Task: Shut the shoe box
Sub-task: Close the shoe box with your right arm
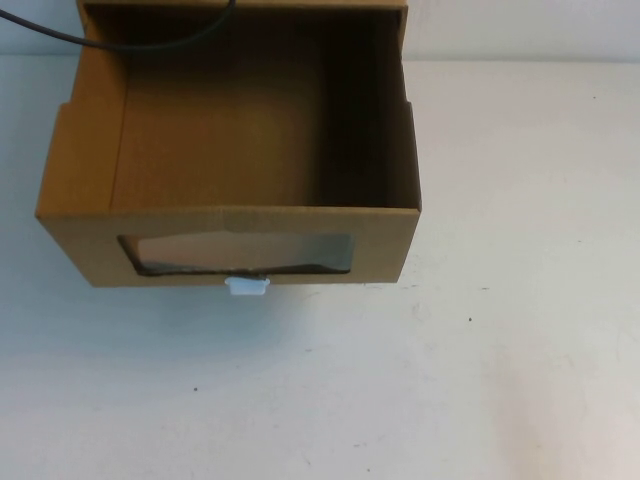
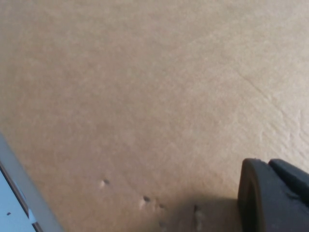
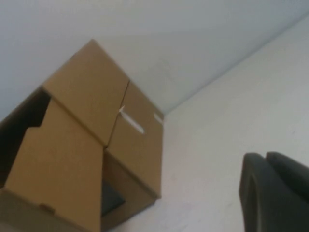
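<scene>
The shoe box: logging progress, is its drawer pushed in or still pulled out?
Pulled out. The shoe box drawer juts forward, its empty inside visible from above.

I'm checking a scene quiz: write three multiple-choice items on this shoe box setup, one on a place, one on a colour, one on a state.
1. Where is the small pull tab on the brown cardboard drawer-style shoe box?
A. just below the clear front window
B. on the box's back wall
C. on the white table, apart from the box

2. What colour is the pull tab?
A. red
B. white
C. black

3. What state is the shoe box in?
A. pushed fully shut
B. crushed flat
C. drawer pulled out, inside empty

Answers: 1 A, the high view shows the tab at the window's lower edge. 2 B, it looks white against the brown cardboard. 3 C, the high view looks down into the bare drawer.

The left gripper sits close against cardboard; the right gripper hangs beside the box, above the table.
</scene>
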Controlling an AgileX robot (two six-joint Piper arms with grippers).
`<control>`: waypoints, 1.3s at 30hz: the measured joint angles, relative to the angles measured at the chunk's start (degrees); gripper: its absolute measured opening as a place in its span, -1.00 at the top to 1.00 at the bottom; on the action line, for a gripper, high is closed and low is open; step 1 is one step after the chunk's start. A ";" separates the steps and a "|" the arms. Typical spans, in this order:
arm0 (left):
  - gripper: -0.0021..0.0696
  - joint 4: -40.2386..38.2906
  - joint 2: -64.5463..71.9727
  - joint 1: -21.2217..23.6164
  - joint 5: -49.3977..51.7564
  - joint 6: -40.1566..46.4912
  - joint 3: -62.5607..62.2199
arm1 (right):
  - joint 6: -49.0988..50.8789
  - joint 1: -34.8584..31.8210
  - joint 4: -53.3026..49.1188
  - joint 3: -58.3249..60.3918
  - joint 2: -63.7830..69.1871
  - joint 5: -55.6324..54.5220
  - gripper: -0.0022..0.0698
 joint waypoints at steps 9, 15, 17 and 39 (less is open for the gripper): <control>0.96 0.00 0.00 -0.09 0.23 -1.26 0.00 | 0.00 0.00 -3.74 -19.53 17.28 28.95 0.97; 0.96 -0.08 0.00 -0.09 0.17 -2.36 0.00 | -3.93 0.00 -9.87 -37.47 37.53 44.49 0.97; 0.96 -0.08 0.00 -0.09 0.17 -2.49 0.00 | -5.75 0.00 -10.27 -43.06 43.73 47.45 0.97; 0.96 -0.08 0.00 -0.09 0.17 -2.95 0.00 | 8.85 46.36 -34.90 -69.06 78.74 24.76 0.97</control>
